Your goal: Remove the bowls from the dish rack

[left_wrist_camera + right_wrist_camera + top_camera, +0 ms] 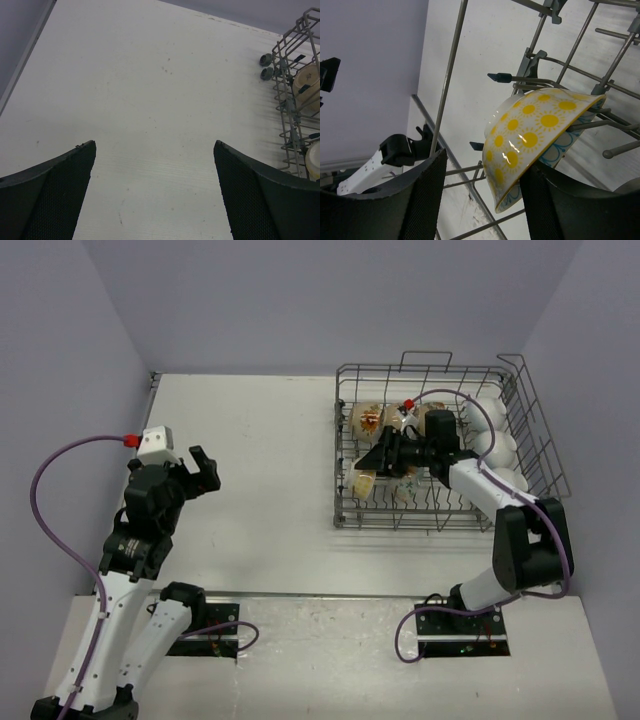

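Observation:
The grey wire dish rack (520,430) stands at the right of the table. It holds cream bowls (371,420) at its left end and white bowls (495,445) along its right side. My right gripper (374,460) reaches into the rack's left part. In the right wrist view it (484,165) is open, and the lower rim of a tilted bowl with yellow suns outside and blue marks inside (535,125) sits between the fingers, close to the right finger (555,205). My left gripper (205,470) is open and empty over bare table; it also shows in the left wrist view (155,145).
Rack wires and upright tines (447,80) cross close around the right gripper. In the left wrist view the rack's left end (290,100) with a cream bowl (307,85) is at the right edge. The table's back wall and left wall border the white surface (260,460).

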Controlling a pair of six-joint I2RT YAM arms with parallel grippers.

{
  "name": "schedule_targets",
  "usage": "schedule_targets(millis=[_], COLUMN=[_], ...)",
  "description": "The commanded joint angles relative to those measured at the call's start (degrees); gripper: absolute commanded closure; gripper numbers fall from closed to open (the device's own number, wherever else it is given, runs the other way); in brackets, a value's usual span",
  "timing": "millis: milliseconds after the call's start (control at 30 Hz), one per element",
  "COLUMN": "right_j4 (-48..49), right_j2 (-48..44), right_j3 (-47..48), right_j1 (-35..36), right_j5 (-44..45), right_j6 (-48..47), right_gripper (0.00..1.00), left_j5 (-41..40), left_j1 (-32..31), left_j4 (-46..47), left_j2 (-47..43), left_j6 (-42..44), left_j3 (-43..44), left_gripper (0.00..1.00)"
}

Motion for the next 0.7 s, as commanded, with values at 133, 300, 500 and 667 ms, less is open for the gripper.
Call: schedule_targets(millis=[133, 300, 500, 667], right_j4=[4.94, 6.78, 9.32, 13.55], right_j2=[0.87, 1.66, 0.61, -0.97], right_j3=[-0.43, -0.69, -1.91, -3.33], right_j1=[0.32, 0.32, 0.14, -0.03], right_j5=[-4.2, -5.78, -4.74, -4.99], right_j6=[1.4, 2.71, 4.2, 7.19], right_gripper=[0.43, 0.56, 0.71, 0.79], left_j5=[0.93, 0.66, 0.75, 0.58], left_j1=[-0.65, -0.82, -1.08, -1.26], left_j4=[1.68, 1.59, 1.68, 1.59], left_j2=[-0.35, -0.61, -0.7, -0.88], left_j6=[0.52, 0.52, 0.43, 0.43], left_j3=[0.08, 0.17, 0.17, 0.17], left_gripper=[0.0, 0.0, 0.0, 0.0])
